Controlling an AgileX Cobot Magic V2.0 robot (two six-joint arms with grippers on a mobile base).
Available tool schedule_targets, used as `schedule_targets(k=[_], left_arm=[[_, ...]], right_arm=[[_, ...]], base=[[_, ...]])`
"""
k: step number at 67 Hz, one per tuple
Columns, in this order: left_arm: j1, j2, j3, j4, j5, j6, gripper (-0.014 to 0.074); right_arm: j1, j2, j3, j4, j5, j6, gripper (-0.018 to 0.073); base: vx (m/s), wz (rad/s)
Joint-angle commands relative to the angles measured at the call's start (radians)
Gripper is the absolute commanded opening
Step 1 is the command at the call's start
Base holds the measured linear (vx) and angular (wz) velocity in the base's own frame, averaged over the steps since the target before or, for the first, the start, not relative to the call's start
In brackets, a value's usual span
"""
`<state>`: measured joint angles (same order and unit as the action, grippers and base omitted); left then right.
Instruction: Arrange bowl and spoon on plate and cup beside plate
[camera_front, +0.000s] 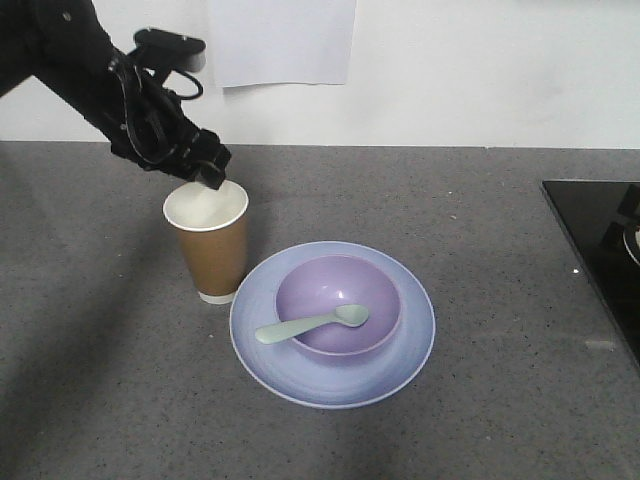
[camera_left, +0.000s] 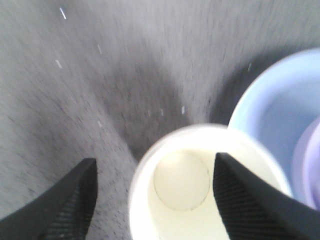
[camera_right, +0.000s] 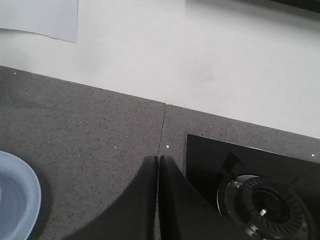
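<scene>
Closest to the front camera lies the plate, pale blue-lavender, flat on the grey speckled counter. On its middle sits the bowl, glossy lavender, upright. The spoon lies over the near-left edge of the bowl: its oval scoop is inside the bowl and its handle points out to the left, above the plate.

Just beside the plate, on its left, stands the cup, brown paper with a white inside, upright on the counter. Its base is very close to the plate rim; I cannot tell if they touch.

Above the cup's mouth hangs the left gripper, on a black arm that comes from the upper left. In the left wrist view, the 2 black fingers are spread wide. One finger is outside the cup on its left, over bare counter, and the other is over the right part of the white rim. No finger presses the cup wall there, so the gripper holds nothing. The plate is seen at the right of this view, a little blurred.

From the right wrist view, the right gripper has its 2 dark fingers pressed together with nothing between them. It is over the counter, between the plate edge at the left and a black stovetop with a burner at the right.
</scene>
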<state>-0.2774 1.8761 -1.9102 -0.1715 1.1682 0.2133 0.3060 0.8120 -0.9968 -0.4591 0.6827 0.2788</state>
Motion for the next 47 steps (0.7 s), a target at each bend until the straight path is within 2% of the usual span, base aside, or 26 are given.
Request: schedule_targets(k=[1, 4, 9, 22, 47], left_arm=[[-0.006, -0.100, -0.074, 0.004, -0.055, -0.016, 0.0468], [-0.006, -0.114, -0.087, 0.019, -0.061, -0.016, 0.0448], [-0.006, -0.143, -0.109, 0.052, -0.070, -0.015, 0.0367], [-0.006, -0.217, -0.116, 0.106, -0.128, -0.015, -0.0009], [-0.006, -0.258, -0.116, 0.104, -0.132, -0.023, -0.0008]], right_arm=[[0.001, -0.004, -0.023, -0.028, -0.061, -0.008, -0.0006], [0.001, -0.004, -0.023, -0.028, -0.061, -0.008, -0.0006], [0.001, -0.004, -0.023, -0.028, -0.061, -0.008, -0.0006], [0.001, -0.004, -0.023, -0.030, -0.082, -0.008, -0.0006], [0.001, -0.004, -0.023, -0.037, -0.216, -0.008, -0.0006]], base=[[0.00, 0.00], [0.00, 0.00], [0.00, 0.00], [0.00, 0.00], [0.00, 0.00]])
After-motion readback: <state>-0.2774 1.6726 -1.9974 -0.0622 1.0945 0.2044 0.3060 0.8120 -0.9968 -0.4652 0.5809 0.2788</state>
